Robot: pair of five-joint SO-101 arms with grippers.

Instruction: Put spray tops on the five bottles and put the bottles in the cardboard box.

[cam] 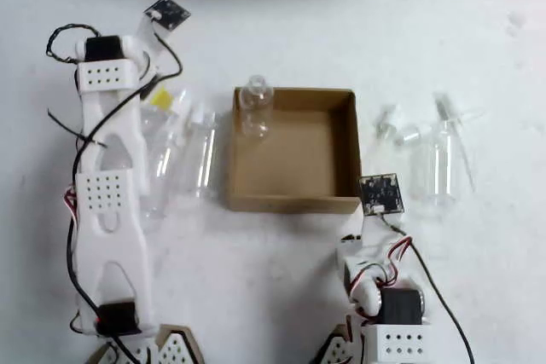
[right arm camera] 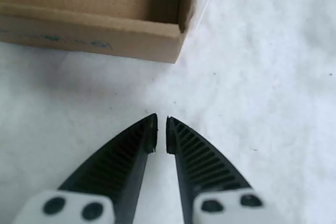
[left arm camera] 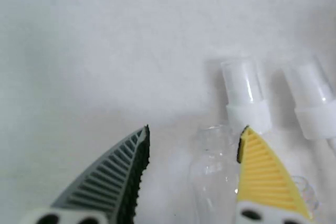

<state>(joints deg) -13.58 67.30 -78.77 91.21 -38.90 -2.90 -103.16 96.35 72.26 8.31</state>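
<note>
Bottles (cam: pixel 203 155) lie on the table (cam: pixel 299 40) on either side of the box (cam: pixel 294 203), and one stands upright at the box's far corner. The left gripper (left arm camera: pixel 195 128) is spread wide and holds nothing, poised over an uncapped bottle (left arm camera: pixel 215 171) with two spray tops (left arm camera: pixel 245 90) just beyond. The right gripper (right arm camera: pixel 161 124) is almost closed and empty, near a front corner of the box.
</note>
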